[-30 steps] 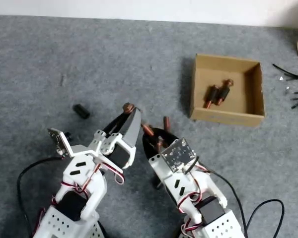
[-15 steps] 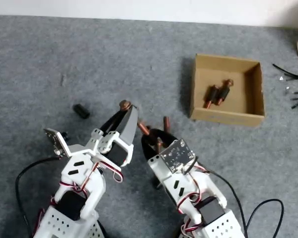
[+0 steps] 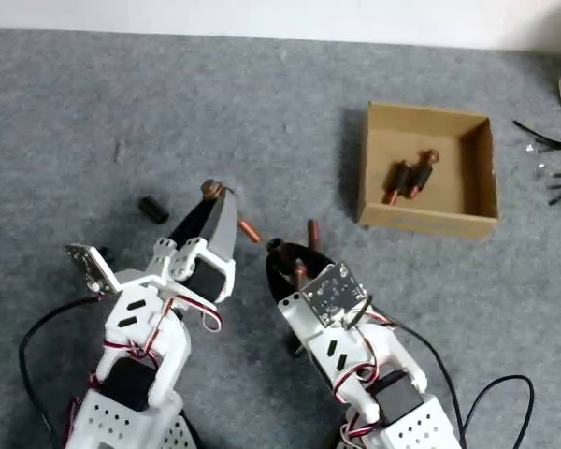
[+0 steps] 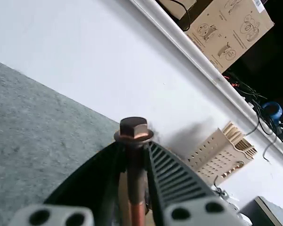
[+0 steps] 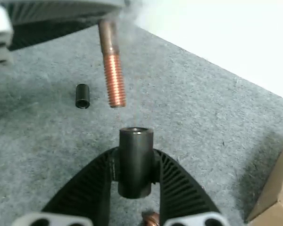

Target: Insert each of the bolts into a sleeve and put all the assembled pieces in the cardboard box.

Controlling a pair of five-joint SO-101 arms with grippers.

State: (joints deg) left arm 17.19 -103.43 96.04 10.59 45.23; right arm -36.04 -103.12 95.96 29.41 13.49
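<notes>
My left gripper (image 3: 215, 202) is shut on a copper bolt (image 3: 247, 229), head up and threaded tip pointing toward the right arm. The left wrist view has the bolt's hex head (image 4: 133, 131) sticking out above the closed fingers. My right gripper (image 3: 280, 256) is shut on a black sleeve (image 5: 136, 157), held upright with its bore open on top. The bolt (image 5: 112, 70) hangs just above and a little to one side of the sleeve, apart from it. A loose black sleeve (image 3: 151, 209) lies on the carpet to the left. The cardboard box (image 3: 475, 204) at right holds two assembled pieces (image 3: 409, 176).
A loose copper bolt (image 3: 313, 232) lies on the grey carpet just beyond the right gripper, and another copper piece (image 5: 150, 218) shows under it. Black cable ties (image 3: 547, 142) lie at the far right edge. Open carpet stretches between the arms and the box.
My left arm has swung left and back with the bolt, so the bolt's tip has drawn away from the sleeve. The right arm has stayed put.
</notes>
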